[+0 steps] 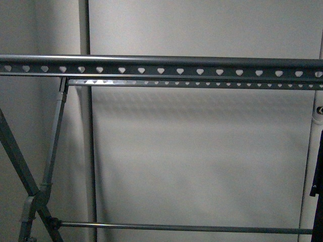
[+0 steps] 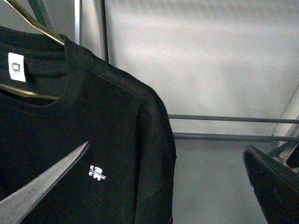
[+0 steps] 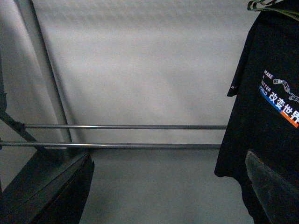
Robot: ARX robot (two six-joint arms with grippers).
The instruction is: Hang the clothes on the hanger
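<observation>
Both my jaws stand apart, empty. The T-shirt [image 1: 318, 201] hangs at four o'clock; I fear a careless reach may pull it off the drying rack [image 1: 161, 65].

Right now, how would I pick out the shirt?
Look for the big grey rack punched with heart-shaped holes. Low at its right side hangs a black T-shirt. Its white "MAKE A BETTER WORLD" print and blue-red stripe set it apart from the bare grey metal around it.
</observation>
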